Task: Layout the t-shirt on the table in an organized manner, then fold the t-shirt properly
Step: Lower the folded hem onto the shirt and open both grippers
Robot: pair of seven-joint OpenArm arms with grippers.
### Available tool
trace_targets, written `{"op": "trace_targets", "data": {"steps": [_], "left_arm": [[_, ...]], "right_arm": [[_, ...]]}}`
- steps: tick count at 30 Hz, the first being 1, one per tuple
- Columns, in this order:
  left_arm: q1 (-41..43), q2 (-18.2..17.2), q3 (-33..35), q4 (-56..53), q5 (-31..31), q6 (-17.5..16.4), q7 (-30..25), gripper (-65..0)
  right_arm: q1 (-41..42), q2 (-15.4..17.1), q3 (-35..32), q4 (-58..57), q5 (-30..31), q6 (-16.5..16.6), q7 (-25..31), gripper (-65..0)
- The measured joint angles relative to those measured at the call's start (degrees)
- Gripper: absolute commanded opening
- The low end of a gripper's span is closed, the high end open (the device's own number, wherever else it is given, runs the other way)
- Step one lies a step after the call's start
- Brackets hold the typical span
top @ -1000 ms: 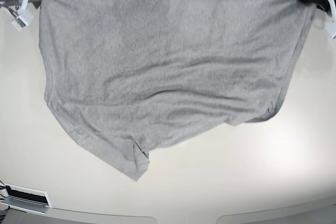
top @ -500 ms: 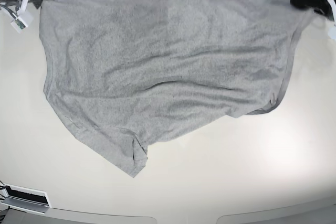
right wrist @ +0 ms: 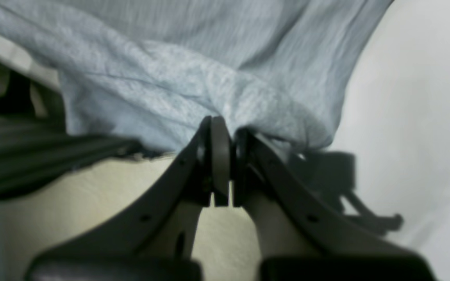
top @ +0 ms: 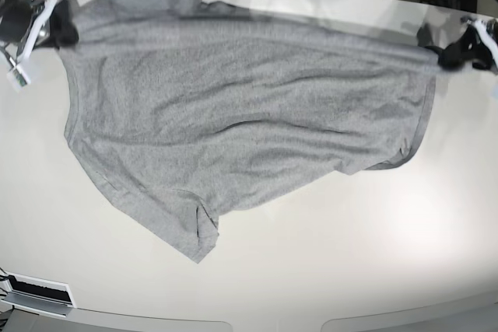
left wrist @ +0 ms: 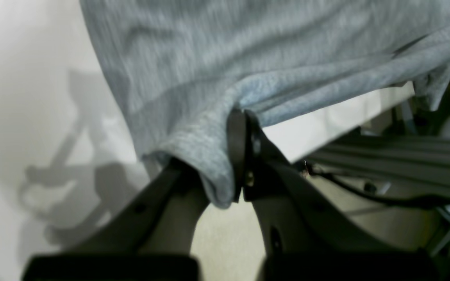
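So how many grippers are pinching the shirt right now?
2: the right gripper pinches the t-shirt at the base view's left edge, the left gripper at its right edge. Both are shut on fabric.

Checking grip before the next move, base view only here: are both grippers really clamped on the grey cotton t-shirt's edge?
Observer: Left wrist view: the left gripper is shut on a bunched fold of the heather-grey cotton t-shirt.
Operator: And the right?
Observer: Right wrist view: the right gripper is shut, cloth gathered at its fingertips.
Operator: Cloth clear of the glossy off-white table?
Observer: At the left grip, yes: the held hem hangs above the glossy off-white table, with the gripper's shadow below it.
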Motion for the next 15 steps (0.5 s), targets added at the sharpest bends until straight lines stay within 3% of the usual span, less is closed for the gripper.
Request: {"op": "trace_targets", "data": {"steps": [8,15], "left_arm": [[-3.93,0.63,8.68,0.00,8.79,0.00,-0.37,-65.0],[-4.57,0.52,10.27,0.00,19.54,0.07,-8.17,-65.0]], "right_arm": [[6.23,-0.17,-1.46,-8.96,-0.44,-0.02,0.15,-65.0],[9.11,-0.17,-4.98,-11.80,-1.29,-0.02,0.15,-65.0]]}}
